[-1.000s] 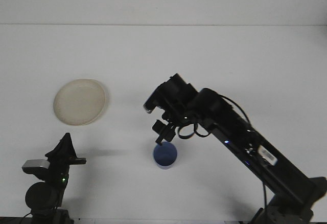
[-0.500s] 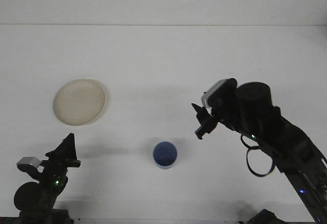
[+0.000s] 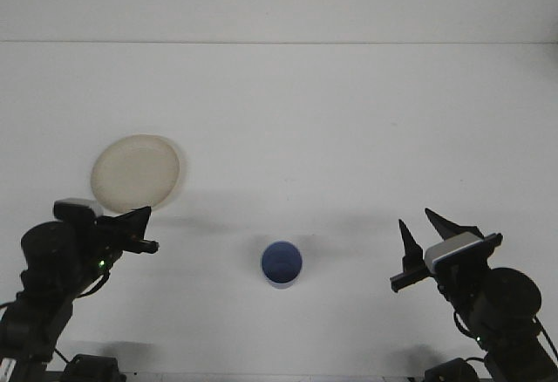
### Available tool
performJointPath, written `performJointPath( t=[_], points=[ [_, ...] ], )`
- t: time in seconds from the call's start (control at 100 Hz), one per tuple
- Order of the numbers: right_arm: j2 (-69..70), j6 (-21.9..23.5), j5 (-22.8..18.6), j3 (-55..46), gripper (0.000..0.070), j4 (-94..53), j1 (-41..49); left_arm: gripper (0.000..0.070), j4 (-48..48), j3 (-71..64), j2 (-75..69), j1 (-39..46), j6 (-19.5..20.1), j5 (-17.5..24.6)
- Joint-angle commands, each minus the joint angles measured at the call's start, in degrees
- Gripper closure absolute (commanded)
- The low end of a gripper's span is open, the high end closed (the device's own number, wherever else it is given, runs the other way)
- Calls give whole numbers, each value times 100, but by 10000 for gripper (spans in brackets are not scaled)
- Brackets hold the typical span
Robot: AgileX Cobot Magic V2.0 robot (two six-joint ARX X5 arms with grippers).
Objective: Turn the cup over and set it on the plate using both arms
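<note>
1. Two arms show at the lower corners of the front view, and between them a blue cup (image 3: 282,264) stands alone on the white bench (image 3: 331,112).
2. Seen from above, the cup's mouth faces up, showing its blue inside; it sits near the lower middle of the bench, touching neither arm.
3. Up at about 10 o'clock from the cup, well apart from it, a round cream plate (image 3: 136,173) lies flat on the bench with nothing on it.
4. At the lower left, the left end effector (image 3: 139,230) points toward 3 o'clock, in the direction of the cup; the cup lies at roughly 3 o'clock from its tip, with bare bench between them.
5. Only one dark wedge shape of that left end effector can be made out, so I cannot tell whether its fingers are spread or closed; nothing is seen in it.
6. Its tip sits just below the plate's lower edge in the picture, at about 6 o'clock from the plate.
7. At the lower right, the right end effector (image 3: 418,235) has its two dark fingers spread wide, pointing up toward 11 o'clock, and it holds nothing.
8. From that right end effector the cup lies at about 9 o'clock, well apart.
</note>
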Motion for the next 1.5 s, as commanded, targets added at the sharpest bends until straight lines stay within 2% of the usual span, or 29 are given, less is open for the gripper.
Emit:
performJointPath(
  t=[0.0, 0.06, 0.16, 0.19, 0.23, 0.44, 0.63, 0.82, 0.93, 1.27, 1.42, 1.49],
  points=[
    [-271, 57, 168, -190, 383, 87, -24, 673, -131, 337, 393, -114, 476, 216],
    [-546, 63, 326, -396, 383, 87, -46, 586, -254, 575, 713, -256, 564, 382],
    [-905, 72, 522, -634, 382, 46, -59, 311, -435, 975, 1235, -566, 669, 442],
    [-975, 70, 562, -678, 382, 7, -59, 263, -498, 1082, 1366, -660, 708, 442],
    [-1045, 68, 610, -719, 382, -57, -59, 236, -577, 1202, 1517, -780, 774, 442],
    [-1104, 55, 610, -758, 382, -68, -59, 236, -1259, 1947, 2406, -1572, 1099, 437],
    [-1104, 52, 608, -761, 382, -68, -59, 235, -1703, 2494, 3143, -2208, 1134, 428],
    [-1104, 48, 608, -761, 382, -68, -59, 231, -1700, 2680, 3755, -2743, 1217, 426],
    [-1104, 44, 603, -765, 382, -70, -59, 152, -1674, 2680, 4061, -2977, 1252, 422],
    [-1102, 44, 603, -765, 382, -72, -59, 155, -1335, 2680, 4813, -3497, 1250, 153],
    [-1102, 44, 601, -765, 382, -74, -59, 155, -1272, 2680, 5123, -3635, 1248, -256],
    [-1102, 44, 601, -765, 382, -76, -59, 156, -1246, 2680, 5230, -3663, 1248, -273]
  ],
)
